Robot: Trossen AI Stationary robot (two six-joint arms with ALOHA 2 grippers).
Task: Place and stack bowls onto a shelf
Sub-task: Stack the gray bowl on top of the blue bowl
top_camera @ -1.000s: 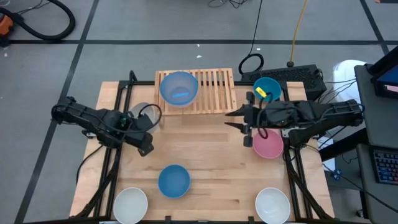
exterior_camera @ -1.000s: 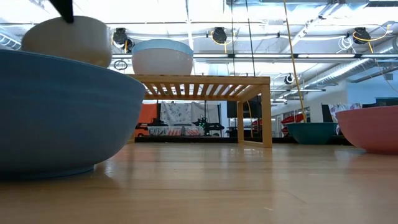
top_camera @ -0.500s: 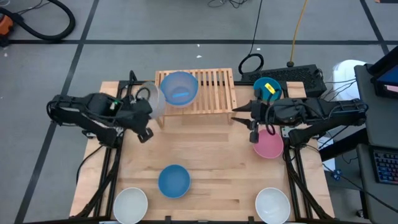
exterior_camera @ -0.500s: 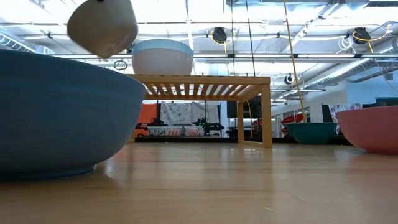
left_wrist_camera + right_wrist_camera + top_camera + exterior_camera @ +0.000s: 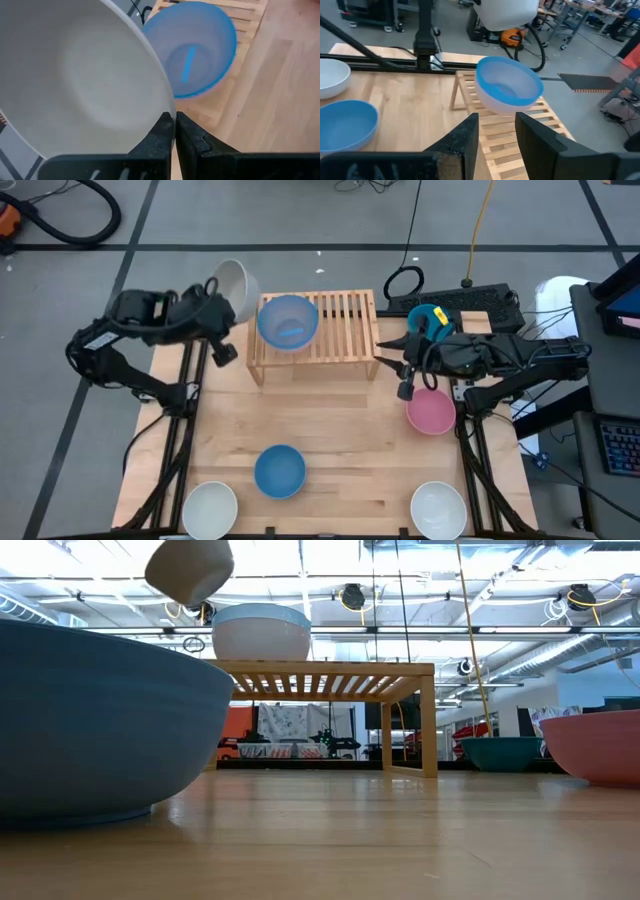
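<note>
1. Left gripper (image 5: 222, 290) is up in the air off the table's far-left corner, fingers (image 5: 165, 131) pinched on the rim of a grey-beige bowl (image 5: 232, 282). The bowl is tilted, just left of the shelf (image 5: 345, 330) and clear of it.
2. Low view: that bowl (image 5: 190, 569) hangs above and left of the shelf top.
3. The shelf sits at the far edge of the table (image 5: 350, 430), centre. One light blue bowl (image 5: 288, 320) stands upright on its left half; the right half's slats are bare.
4. Darker blue bowl (image 5: 279, 470) on the table, near side, centre-left.
5. White bowl (image 5: 210, 508) at the near-left corner, second white bowl (image 5: 437, 508) at the near-right corner.
6. Right gripper (image 5: 389, 356) hovers just off the shelf's right end, jaws spread, holding nothing.
7. Pink bowl (image 5: 431, 411) on the table under the right arm, right side.
8. Teal bowl (image 5: 428, 319) at the far right, partly hidden by the arm.
</note>
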